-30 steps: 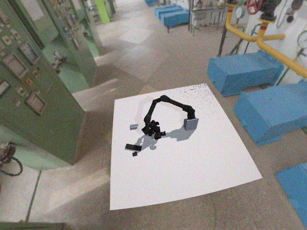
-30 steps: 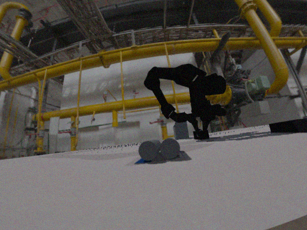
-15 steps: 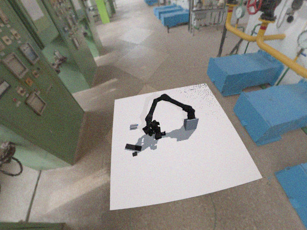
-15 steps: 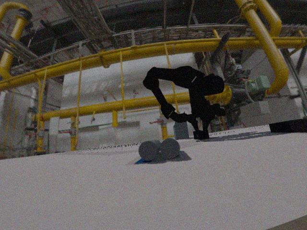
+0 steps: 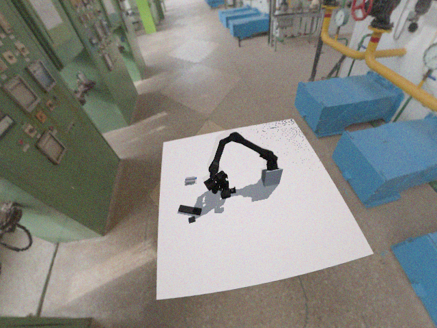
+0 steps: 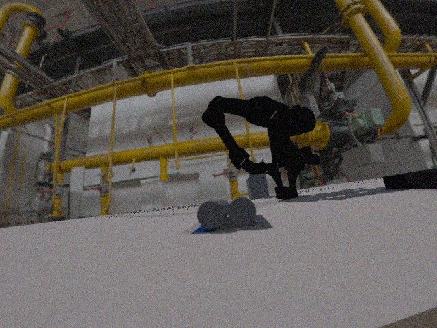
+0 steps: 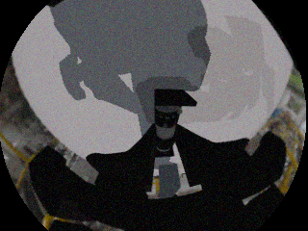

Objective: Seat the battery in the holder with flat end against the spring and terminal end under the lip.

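My gripper (image 6: 286, 184) (image 7: 164, 126) points down over the black holder (image 6: 286, 193) (image 7: 175, 98), its fingertips close to it. It is shut on the battery, a small grey cylinder (image 7: 166, 130) that shows between the fingers in the wrist view, with dark bands around it. The holder is a small black box. The battery appears in line with the holder, at or just inside it. The fingers and holder walls hide most of the battery. Whether it lies flat, and how its ends meet the spring and the lip, I cannot tell.
Two grey cylinders (image 5: 190, 180) (image 6: 212, 214) lie side by side, with a blue patch by them. A long black block (image 5: 190, 210) (image 6: 411, 179) and a small black cube (image 5: 191, 219) lie nearer the top camera. The arm's grey base block (image 5: 272, 177) (image 6: 257, 186) stands behind.
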Available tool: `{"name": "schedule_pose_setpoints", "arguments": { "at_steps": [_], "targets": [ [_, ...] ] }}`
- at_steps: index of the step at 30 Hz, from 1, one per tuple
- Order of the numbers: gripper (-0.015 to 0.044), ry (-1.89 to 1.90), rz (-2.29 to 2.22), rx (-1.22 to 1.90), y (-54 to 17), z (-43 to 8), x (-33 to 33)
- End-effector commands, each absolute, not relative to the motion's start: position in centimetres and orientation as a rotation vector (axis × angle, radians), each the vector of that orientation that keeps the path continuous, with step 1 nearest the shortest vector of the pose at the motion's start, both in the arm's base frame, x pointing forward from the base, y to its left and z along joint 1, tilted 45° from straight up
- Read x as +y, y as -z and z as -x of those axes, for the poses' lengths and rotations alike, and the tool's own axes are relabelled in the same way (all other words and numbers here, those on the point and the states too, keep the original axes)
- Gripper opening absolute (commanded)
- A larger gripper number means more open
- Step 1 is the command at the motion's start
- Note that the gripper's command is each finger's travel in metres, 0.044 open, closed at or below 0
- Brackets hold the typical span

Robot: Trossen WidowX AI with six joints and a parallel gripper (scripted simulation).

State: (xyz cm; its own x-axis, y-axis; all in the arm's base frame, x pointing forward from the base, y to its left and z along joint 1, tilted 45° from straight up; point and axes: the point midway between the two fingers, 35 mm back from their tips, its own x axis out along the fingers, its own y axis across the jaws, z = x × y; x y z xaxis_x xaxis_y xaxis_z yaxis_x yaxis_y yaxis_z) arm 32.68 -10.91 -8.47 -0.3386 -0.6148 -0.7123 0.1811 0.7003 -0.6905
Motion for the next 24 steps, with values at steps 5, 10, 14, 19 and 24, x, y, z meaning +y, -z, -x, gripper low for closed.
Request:
{"name": "schedule_pose_setpoints", "arguments": {
  "at_steps": [5, 10, 14, 19, 24],
  "targets": [
    [0.0082, 0.842, 0.351, 1.685, 8.37, -32.98, -11.06],
    [0.0082, 0.837, 0.355, 1.668, 8.36, -32.86, -11.08],
    [0.0082, 0.833, 0.359, 1.653, 8.35, -32.76, -11.1],
    [0.0082, 0.828, 0.363, 1.635, 8.36, -32.65, -11.13],
    [0.0082, 0.823, 0.368, 1.616, 8.37, -32.55, -11.16]
  ]
}}
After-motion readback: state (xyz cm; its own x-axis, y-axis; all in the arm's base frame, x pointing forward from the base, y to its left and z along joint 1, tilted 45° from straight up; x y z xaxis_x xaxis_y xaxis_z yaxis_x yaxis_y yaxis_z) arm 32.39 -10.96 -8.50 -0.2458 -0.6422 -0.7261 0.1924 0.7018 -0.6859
